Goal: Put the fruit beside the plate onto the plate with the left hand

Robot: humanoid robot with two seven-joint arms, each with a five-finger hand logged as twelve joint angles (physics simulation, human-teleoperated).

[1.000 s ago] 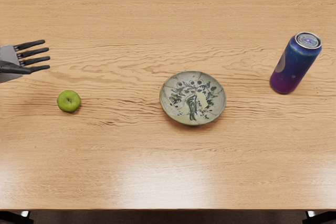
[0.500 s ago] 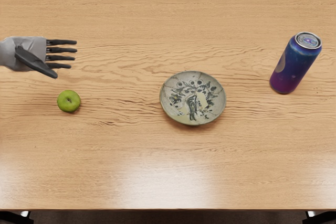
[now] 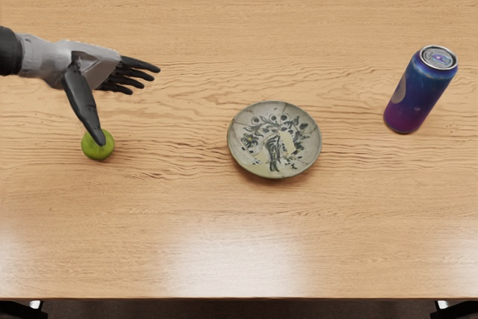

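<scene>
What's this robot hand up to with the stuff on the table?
The robot's left hand reaches in from the left, fingers spread, holding nothing. Its thumb points down over a small green apple on the table. The apple is not yet grasped and lies well left of the patterned plate, where it should go. A purple can stands far right.

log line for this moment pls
left robot hand: open, over apple | apple: off plate, not grasped
</scene>
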